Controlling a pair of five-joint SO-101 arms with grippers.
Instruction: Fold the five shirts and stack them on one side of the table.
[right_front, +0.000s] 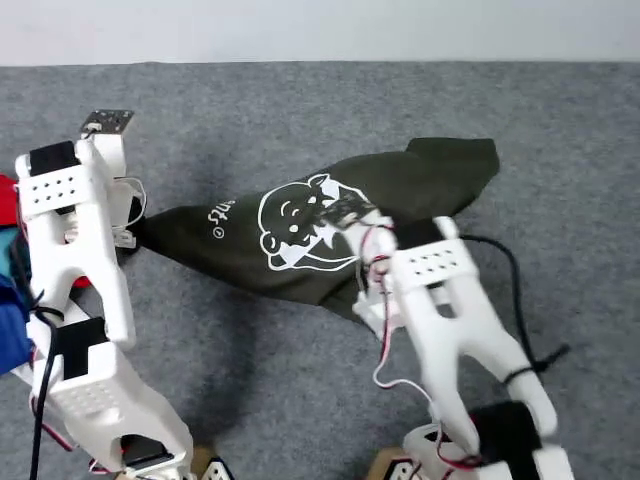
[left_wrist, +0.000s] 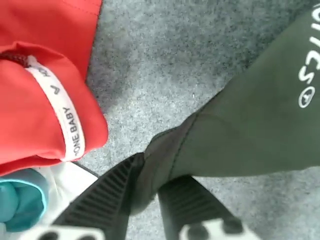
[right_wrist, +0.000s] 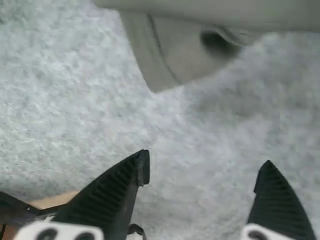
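A dark green shirt with a white cartoon print lies spread across the middle of the grey table. My left gripper is shut on a corner of this shirt, at its left end in the high view. My right gripper stands open just above the grey surface with nothing between its fingers; an edge of cloth lies a little beyond them. From above, the right gripper sits just off the shirt's near right edge, beside the print.
A pile of other shirts lies at the table's left edge: red, teal and blue. A black cable trails by the right arm. Bare grey table stretches along the far side and at the right.
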